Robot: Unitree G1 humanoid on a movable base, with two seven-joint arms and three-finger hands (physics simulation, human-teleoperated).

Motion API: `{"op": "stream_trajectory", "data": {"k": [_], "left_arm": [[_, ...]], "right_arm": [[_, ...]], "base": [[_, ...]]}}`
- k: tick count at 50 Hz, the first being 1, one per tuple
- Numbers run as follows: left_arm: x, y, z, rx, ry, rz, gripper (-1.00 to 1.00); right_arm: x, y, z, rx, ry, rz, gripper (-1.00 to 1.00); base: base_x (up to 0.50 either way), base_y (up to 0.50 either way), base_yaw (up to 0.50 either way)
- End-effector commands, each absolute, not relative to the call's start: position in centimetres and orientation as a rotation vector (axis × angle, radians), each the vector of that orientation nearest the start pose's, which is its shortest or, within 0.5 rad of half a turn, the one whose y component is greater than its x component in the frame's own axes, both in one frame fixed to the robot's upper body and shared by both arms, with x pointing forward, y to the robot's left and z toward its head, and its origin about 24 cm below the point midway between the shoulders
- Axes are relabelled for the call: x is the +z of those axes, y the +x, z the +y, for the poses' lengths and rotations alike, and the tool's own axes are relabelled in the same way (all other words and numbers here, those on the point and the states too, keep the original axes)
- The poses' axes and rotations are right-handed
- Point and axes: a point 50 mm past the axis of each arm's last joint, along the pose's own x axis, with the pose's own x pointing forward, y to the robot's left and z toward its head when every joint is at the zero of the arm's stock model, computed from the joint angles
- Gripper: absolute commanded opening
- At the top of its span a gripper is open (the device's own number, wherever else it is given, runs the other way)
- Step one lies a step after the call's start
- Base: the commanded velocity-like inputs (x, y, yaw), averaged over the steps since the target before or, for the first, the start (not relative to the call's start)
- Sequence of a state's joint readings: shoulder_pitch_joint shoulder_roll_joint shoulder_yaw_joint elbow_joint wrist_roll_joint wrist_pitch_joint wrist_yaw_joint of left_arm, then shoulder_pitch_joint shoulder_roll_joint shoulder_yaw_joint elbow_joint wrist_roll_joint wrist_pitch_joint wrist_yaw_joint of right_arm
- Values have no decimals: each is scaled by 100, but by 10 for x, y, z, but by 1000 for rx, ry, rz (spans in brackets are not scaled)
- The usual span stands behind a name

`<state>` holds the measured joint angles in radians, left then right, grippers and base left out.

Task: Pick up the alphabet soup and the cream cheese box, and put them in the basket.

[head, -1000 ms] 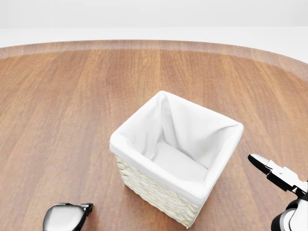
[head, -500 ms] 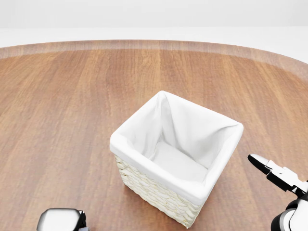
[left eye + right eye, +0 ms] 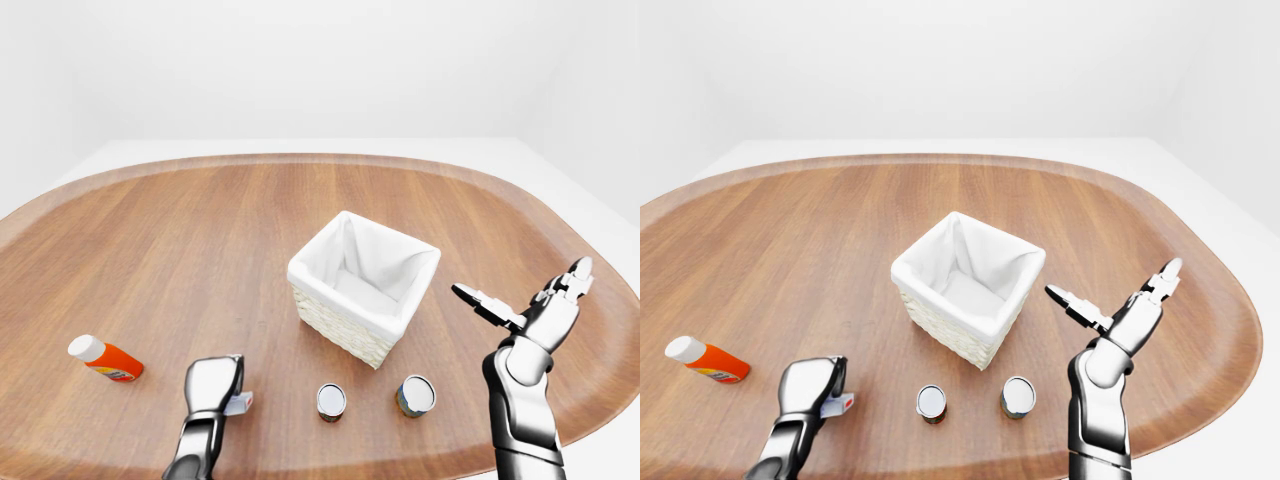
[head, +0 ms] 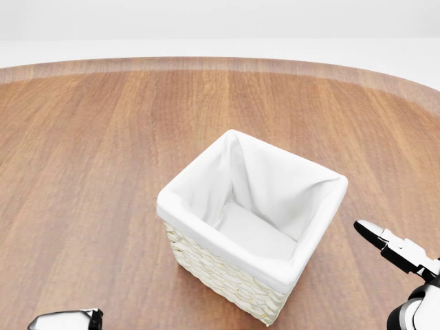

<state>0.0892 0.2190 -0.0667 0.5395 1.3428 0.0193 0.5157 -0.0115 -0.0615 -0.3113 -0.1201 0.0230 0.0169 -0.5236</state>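
Sliding down and left in the head view, our left hand (image 3: 212, 385) has closed its fingers on the small cream cheese box (image 3: 238, 403) at the near left of the counter (image 3: 200, 240), so we judge the first pickup is starting. Two cans (image 3: 331, 401) stand near the basket (image 3: 363, 285), which holds nothing yet; we cannot tell which is the soup, and our right hand (image 3: 535, 310) hangs released at far right.

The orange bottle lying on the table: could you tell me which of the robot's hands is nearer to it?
Left. The left hand sits just right of the orange bottle; the right hand is raised far across the table.

Basket (image 3: 364, 286) mid-table; two cans (image 3: 331, 401) below it; orange bottle (image 3: 106, 359) lying far left.
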Motion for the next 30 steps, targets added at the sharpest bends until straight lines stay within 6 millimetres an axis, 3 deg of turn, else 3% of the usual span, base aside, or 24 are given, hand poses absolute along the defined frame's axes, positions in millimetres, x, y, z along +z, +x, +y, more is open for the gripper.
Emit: {"op": "stream_trajectory", "data": {"k": [1, 3, 22, 30], "left_arm": [[-38, 200, 215, 129, 1550, 88, -100], [-32, 202, 218, 192, 1566, 97, -100], [-13, 203, 213, 221, 1521, 53, -100], [10, 207, 209, 245, 1505, 12, -100]], "right_arm": [[76, 229, -256, -825, -18, -135, 100], [76, 230, -256, -825, -19, -136, 100], [75, 230, -256, -825, -18, -134, 100], [76, 229, -256, -826, -18, -136, 100]], "base": [[0, 0, 0], [0, 0, 0], [0, 0, 0], [0, 0, 0]]}}
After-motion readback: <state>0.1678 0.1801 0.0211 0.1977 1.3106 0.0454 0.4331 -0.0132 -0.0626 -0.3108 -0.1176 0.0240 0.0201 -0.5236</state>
